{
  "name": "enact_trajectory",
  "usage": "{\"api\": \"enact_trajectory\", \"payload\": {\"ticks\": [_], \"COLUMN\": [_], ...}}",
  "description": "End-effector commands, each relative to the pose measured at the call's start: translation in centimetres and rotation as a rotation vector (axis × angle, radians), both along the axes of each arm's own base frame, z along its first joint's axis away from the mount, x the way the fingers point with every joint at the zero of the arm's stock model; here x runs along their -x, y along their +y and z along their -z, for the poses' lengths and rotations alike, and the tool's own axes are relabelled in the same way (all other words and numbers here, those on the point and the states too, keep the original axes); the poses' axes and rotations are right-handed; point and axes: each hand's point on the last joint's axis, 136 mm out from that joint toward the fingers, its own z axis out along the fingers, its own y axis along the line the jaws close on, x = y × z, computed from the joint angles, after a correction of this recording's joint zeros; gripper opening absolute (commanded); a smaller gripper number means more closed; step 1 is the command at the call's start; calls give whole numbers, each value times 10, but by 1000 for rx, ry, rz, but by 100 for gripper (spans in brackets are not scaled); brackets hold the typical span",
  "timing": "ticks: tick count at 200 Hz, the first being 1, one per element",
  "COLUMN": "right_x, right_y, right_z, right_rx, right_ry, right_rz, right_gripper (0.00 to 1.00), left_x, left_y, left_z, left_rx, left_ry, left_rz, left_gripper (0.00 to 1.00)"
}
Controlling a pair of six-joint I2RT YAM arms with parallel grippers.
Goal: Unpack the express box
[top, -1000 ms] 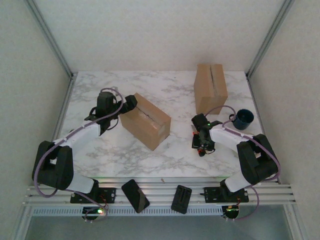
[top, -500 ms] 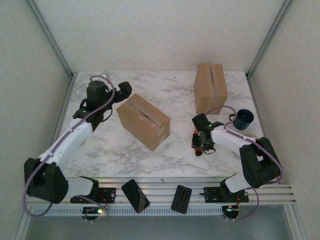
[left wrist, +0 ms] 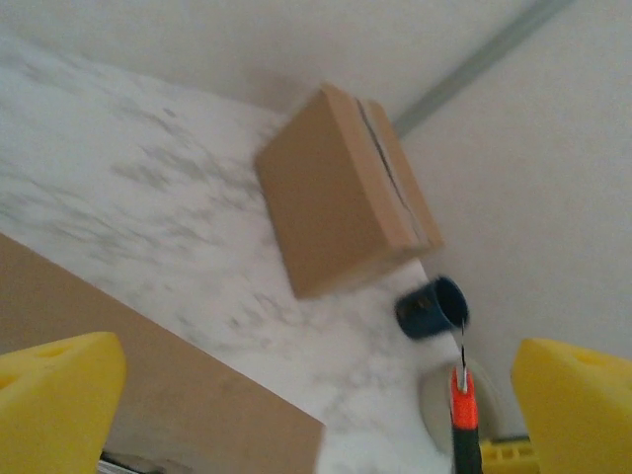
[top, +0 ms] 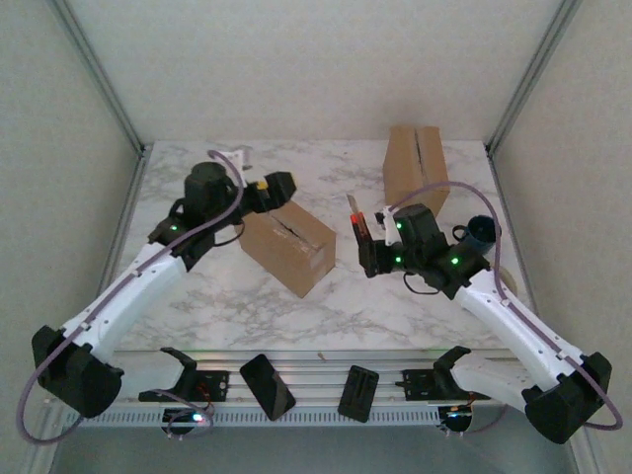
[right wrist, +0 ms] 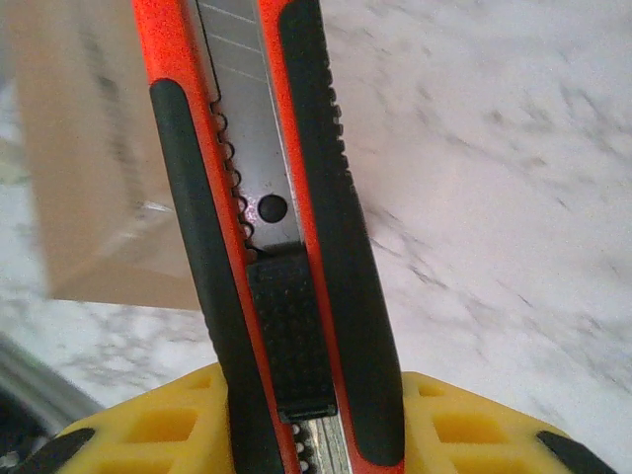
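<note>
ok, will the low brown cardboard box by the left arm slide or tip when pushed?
The low brown cardboard box lies flat and wide, so probably slides, not tips. The smooth marble table likely gives little grip. Its seamed top may flex under the orange-and-black utility knife.

I see a dark blue mug [top: 484, 235] upright near the right edge | white marble table [top: 197, 296] under it | pale round thing [left wrist: 434, 400] just beside the mug, can't tell what | two black blocks [top: 267, 385] [top: 357, 393] propped on the front rail [top: 316, 371]
</note>
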Motion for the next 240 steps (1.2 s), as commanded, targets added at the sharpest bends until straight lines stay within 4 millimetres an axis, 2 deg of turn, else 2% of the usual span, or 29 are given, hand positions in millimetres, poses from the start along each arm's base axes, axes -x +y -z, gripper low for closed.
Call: {"api": "enact_trajectory", "payload": {"ticks": [1,34,68,115,201,220,240], "right_x": [-2,-9,-13,-16,-14,-13,-13], "right_y": [23,45,56,63,77,80,82], "right_z": [-24,-37,-45,-52,-61,-61,-61], "right_rx": [-63,-100,-116,-140,-193,-196,-198], "right_ry": [-46,-66,-80,-96,-107,-107,-107], "right_rz": [-76,-119,-135,-141,-181,-188,-190], "right_gripper": [24,24,24,24,24,25,24], "left_x": [11,18,28,31,29,28,27], "left_y": [-35,-65,-85,-88,-97,-99,-98], "left_z": [-8,-3,6,17,20,21,20], "left_rx": [74,71,96,98,119,120,126], "left_ry": [-7,1,17,40,48,51,45], "left_rz": [96,157,210,212,234,237,231], "left_gripper": [100,100,100,97,77,64,42]}}
